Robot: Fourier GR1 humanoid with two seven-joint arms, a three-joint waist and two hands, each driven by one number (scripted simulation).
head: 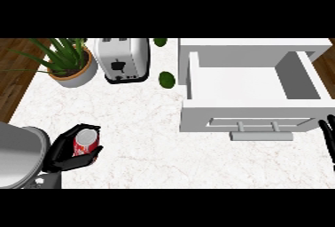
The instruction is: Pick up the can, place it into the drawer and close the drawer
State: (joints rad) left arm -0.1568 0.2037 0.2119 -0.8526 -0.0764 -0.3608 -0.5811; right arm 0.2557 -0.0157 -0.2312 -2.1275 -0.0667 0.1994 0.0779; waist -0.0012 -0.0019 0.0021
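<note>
Can [86,142], red w/ white lettering (unreadable), is held by left hand [65,153], fingers curled round it, over counter [144,146] at lower left. Drawer [252,82] is pulled open, well apart to the right. Right hand [330,137] is seen at right edge only; finger state can't be told.

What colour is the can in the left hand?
Red with white markings and a silvery top; the can shows in the head view, held by the left hand.

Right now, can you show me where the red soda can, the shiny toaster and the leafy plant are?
Red soda can [86,141]: head view, on its red side, held in the left robot hand [65,155].
Shiny silver toaster [122,57]: head view, on its top.
Leafy green plant in a pale pot [65,57]: head view, on its leaves.
</note>
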